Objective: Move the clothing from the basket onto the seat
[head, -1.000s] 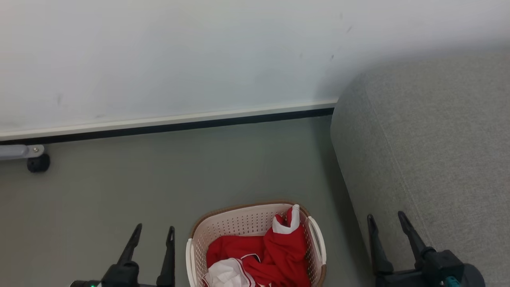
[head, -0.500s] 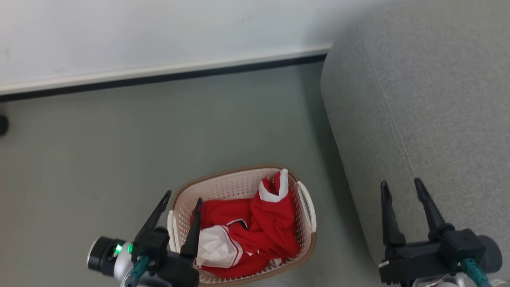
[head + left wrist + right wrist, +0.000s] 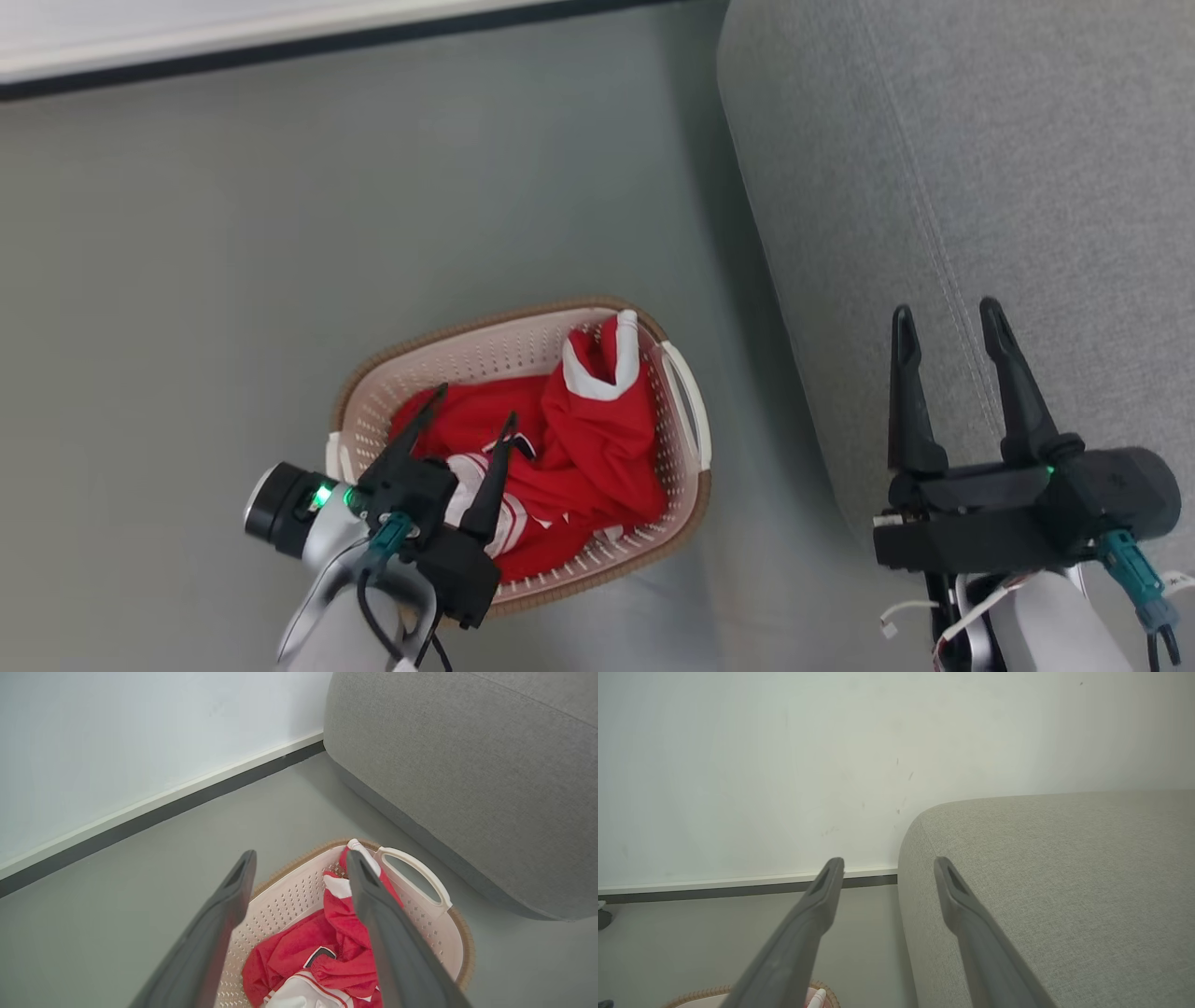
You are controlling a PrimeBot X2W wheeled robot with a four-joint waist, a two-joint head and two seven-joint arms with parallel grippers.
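The cream basket (image 3: pixel 686 411) with a brown rim stands on the grey floor left of the seat (image 3: pixel 1027 168). Red clothing (image 3: pixel 597 439) with white trim lies bunched inside it, a white cuff poking up at the far right corner. My left gripper (image 3: pixel 474 407) hangs open over the basket's left half, fingertips above the red fabric, gripping nothing. The left wrist view looks down on the clothing (image 3: pixel 289 952) between those fingers (image 3: pixel 219 924) and the basket handle right of them. My right gripper (image 3: pixel 943 313) is open over the seat's (image 3: pixel 1064 882) front edge.
A white wall with a dark baseboard (image 3: pixel 280 42) runs along the far side. Bare grey floor (image 3: pixel 280 233) surrounds the basket, with a narrow strip between it and the sofa's side (image 3: pixel 444 812).
The head camera has tilted down, so the whole scene slid up and slightly left. My left gripper has come in from beside the basket to over its contents. The right gripper has moved a little by the seat, at about the same height.
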